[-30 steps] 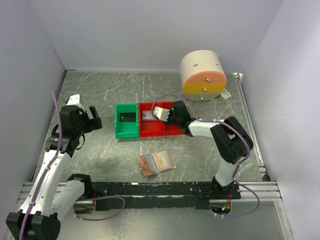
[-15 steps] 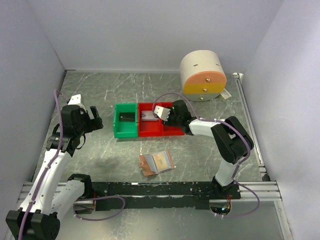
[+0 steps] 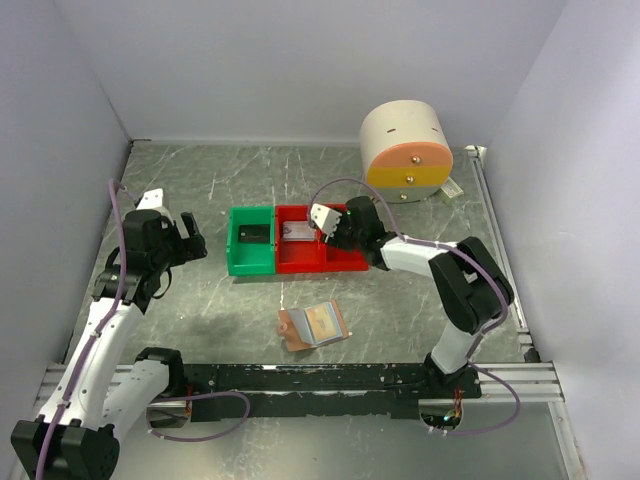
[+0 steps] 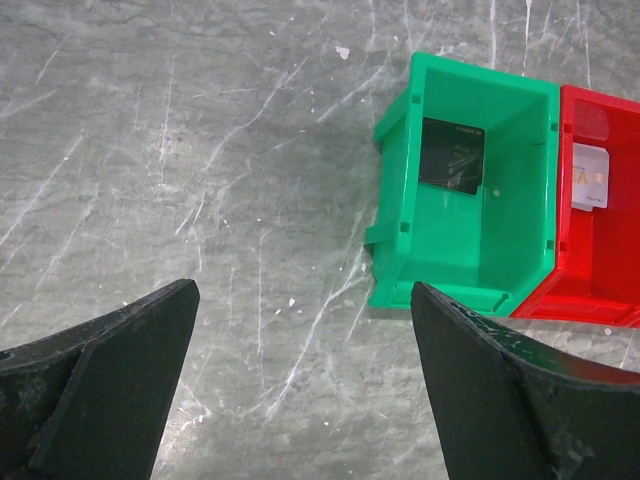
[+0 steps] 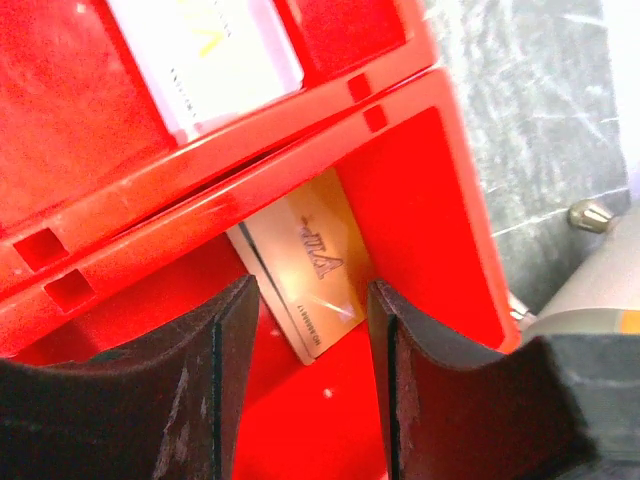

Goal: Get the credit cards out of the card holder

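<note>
The card holder (image 3: 313, 326), a tan bifold, lies open on the table in front of the bins. A dark credit card (image 4: 452, 155) lies in the green bin (image 4: 430, 270). A silver-grey card (image 5: 205, 50) rests in the middle red bin (image 5: 60, 150). In the right red bin (image 5: 430, 200) a gold card (image 5: 310, 262) leans against the wall. My right gripper (image 5: 308, 300) hangs open over that gold card, with its fingers (image 5: 235, 330) apart from it. My left gripper (image 4: 303, 290) is wide open over bare table left of the green bin, holding nothing.
A big cream cylinder with an orange band (image 3: 405, 150) stands at the back right. The three bins (image 3: 252, 265) sit side by side mid-table. Grey walls close in the left, back and right. A black rail (image 3: 330, 378) runs along the near edge.
My right gripper's jaws have spread apart and it has shifted slightly back over the red bins. The left arm has barely moved.
</note>
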`<state>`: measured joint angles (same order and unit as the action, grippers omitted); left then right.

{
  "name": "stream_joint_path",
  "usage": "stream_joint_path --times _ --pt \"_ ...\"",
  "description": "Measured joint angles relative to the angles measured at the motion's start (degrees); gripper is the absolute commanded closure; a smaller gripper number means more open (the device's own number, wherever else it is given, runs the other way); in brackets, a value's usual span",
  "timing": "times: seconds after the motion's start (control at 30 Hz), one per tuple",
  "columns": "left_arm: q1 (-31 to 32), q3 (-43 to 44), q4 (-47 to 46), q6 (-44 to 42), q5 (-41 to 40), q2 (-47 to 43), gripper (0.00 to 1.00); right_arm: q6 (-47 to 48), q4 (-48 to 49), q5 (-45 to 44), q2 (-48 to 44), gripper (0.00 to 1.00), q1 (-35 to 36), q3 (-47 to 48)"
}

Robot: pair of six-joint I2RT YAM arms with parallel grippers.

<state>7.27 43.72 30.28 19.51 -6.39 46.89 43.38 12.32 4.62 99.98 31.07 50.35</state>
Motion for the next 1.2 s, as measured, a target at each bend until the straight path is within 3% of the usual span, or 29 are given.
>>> stream_joint_path --times 0.13,0.33,0.53,0.57,0.63,0.8,0.9,1.1,1.2 --pt "0.11 0.02 0.00 0.00 0.00 0.00 0.01 -2.14 1.38 0.26 -2.84 0.53 0.00 -0.02" --pt "0.20 0.02 0.00 -0.04 0.07 0.00 0.00 -11.15 8.31 -3.65 -13.16 0.43 -0.07 -6.03" --pt "0.31 0.02 0.00 -0.44 1.51 0.92 0.00 -31.61 6.58 -8.79 -27.76 0.40 -0.15 -6.82" --pt "0.35 0.02 -0.02 -0.48 1.66 1.20 0.00 -35.82 5.16 -9.90 -29.77 0.35 -0.22 -6.64" --pt "0.35 0.02 0.00 -0.48 1.84 1.84 0.00 -43.98 1.81 -11.43 -34.07 0.15 -0.42 -6.84" --pt "0.35 0.02 -0.02 -0.46 3.23 2.08 0.00 -62.49 -6.36 -11.61 -45.05 0.02 -0.83 -10.27" --pt "0.39 -0.07 -0.02 0.50 6.36 1.77 0.02 -68.70 -10.45 -7.58 -49.22 0.03 -0.94 -12.59" --pt "0.70 -3.82 -0.39 6.75 22.43 -0.72 0.11 -82.27 -13.20 5.92 -51.23 0.14 -0.96 -19.10" --pt "2.62 -5.73 0.07 10.27 27.32 -3.19 0.12 -88.76 -11.80 12.17 -49.42 0.24 -0.24 -23.80"
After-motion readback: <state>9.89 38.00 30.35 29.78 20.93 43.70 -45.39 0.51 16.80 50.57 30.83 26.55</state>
